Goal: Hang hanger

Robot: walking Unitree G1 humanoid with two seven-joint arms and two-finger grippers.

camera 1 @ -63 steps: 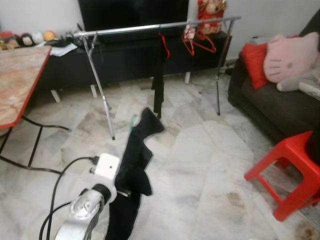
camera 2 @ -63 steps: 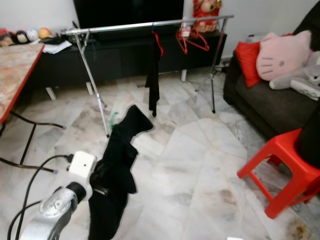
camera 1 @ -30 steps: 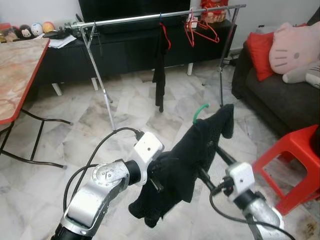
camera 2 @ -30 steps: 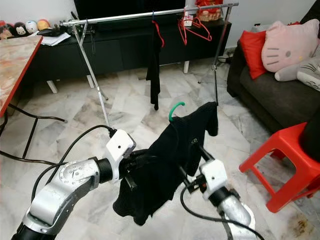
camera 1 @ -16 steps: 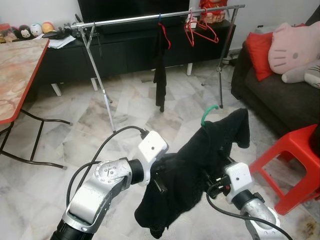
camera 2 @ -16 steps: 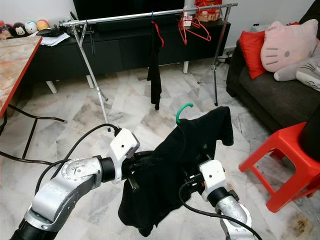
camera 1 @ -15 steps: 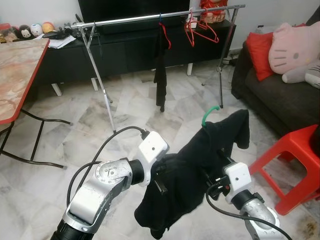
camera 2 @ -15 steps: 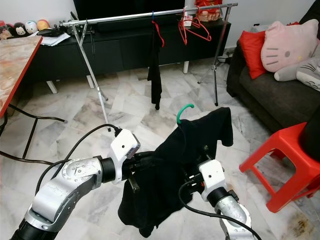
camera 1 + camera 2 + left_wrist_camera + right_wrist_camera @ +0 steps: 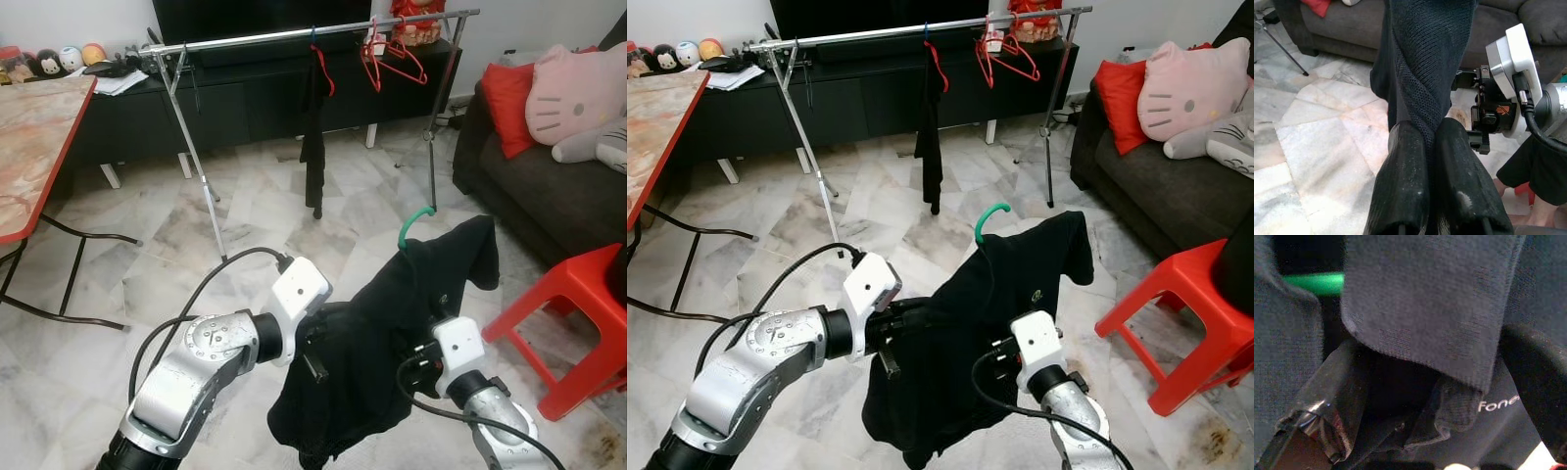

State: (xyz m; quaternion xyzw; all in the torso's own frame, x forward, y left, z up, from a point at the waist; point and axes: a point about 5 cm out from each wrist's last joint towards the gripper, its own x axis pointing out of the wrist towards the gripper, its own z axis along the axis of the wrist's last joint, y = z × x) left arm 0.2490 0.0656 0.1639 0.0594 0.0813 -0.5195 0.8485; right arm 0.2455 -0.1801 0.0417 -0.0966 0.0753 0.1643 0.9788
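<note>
Eye views: the black shirt (image 9: 392, 333) on its green hanger (image 9: 418, 217) hangs above marble floor (image 9: 147, 264), well short of the clothes rail (image 9: 294, 34). Left wrist: left gripper (image 9: 1430, 142) pinches the shirt. Right wrist: right gripper (image 9: 1425, 396) lies under fabric, grip unclear.

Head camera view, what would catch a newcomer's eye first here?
The black garment on a green hanger, held up in mid-air between both silver arms, close in front of the robot. The left tool is pinched shut on its fabric. Behind stands a metal clothes rail with another dark garment and red hangers, and a red stool at the right.
</note>
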